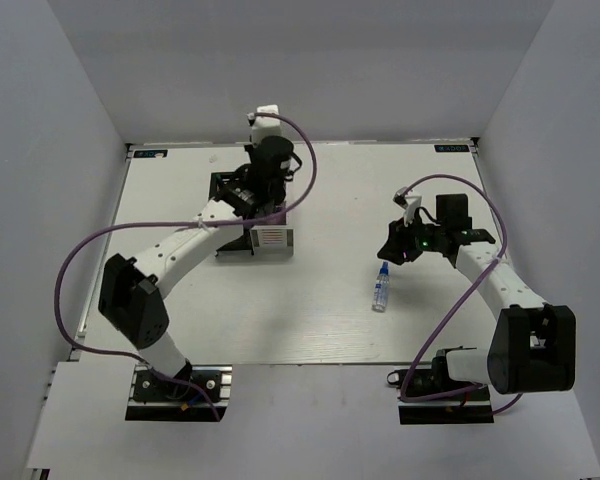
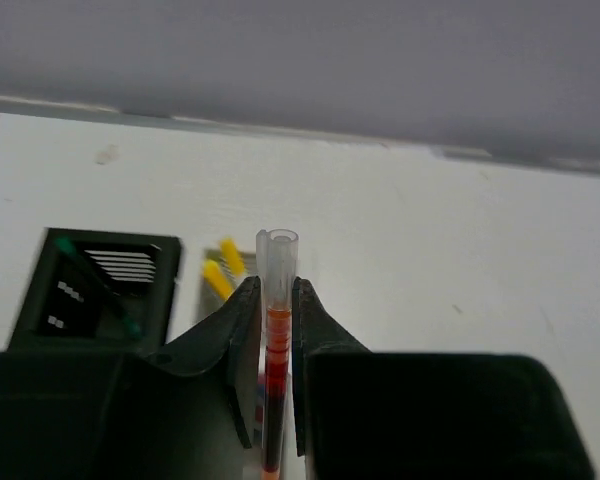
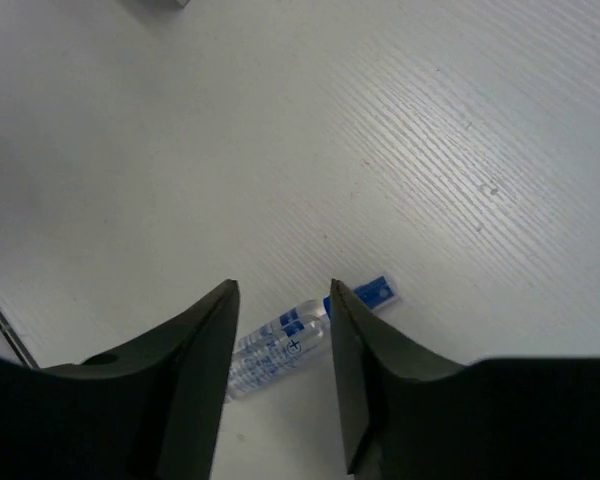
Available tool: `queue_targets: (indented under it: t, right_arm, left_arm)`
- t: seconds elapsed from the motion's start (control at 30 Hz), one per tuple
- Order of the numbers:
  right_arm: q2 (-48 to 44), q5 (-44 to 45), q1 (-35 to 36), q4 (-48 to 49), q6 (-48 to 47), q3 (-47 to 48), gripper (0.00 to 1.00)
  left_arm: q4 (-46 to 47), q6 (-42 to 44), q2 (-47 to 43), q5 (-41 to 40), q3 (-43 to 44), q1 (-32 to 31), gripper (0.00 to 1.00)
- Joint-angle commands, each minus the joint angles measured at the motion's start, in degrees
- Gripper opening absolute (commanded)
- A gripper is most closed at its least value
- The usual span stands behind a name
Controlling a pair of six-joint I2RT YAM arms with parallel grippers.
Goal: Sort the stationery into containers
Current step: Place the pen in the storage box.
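Table point(image 1: 330, 330): a flat white top with a fine ridged grain, which showed best in the right wrist view.
Clear bottle point(image 1: 381, 288): a small see-through plastic cylinder with blue print and a blue cap. It lay on its side on the bare table, near and right of centre, outside both containers.
Right gripper point(image 3: 282, 290): its smooth black fingers were released and spread apart, gripping nothing. It hung above the bottle, which showed partly in the gap between the fingers.
White-grey organiser point(image 1: 271, 238): a boxy container with a slotted panel, left of centre and further back.
Yellow pens point(image 2: 220, 272): two rounded yellow ends poked up from a pale compartment just right of the black box.
Left gripper point(image 2: 277, 290): it was clenched on the red-orange pen, above the organisers.
Red-orange pen point(image 2: 277, 330): a thin tube, clear at the top with red-orange below, held upright between the dark fingers.
Black organiser point(image 2: 55, 300): square and matte, with slots in its walls, lying left of the yellow pens.
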Motion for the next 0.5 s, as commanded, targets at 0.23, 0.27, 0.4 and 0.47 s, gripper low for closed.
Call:
queue_targets:
  t: [0.23,0.27,0.4,0.47]
  right_arm:
    - [-3.05,-3.09,-0.49,-2.05,-1.76,-3.25,0.39]
    - [-3.05,-3.09,-0.23,-2.22,-2.02,-3.52,0.39]
    - [-2.52,-2.82,-0.22,-4.24,-3.95,-2.73,0.41]
    - [-2.08,-2.47,-0.31,-4.51,-4.3,-2.64,0.43]
  left_arm:
    - [5.84,2.14,7.63,-11.19,5.45,13.44,0.0]
    - [5.84,2.14,8.16,-11.19,5.97,14.15,0.0]
    - [5.84,2.14,10.37,-11.37,7.55,18.1,0.0]
    - [6.36,2.14,12.2,-11.36,8.08,18.64,0.0]
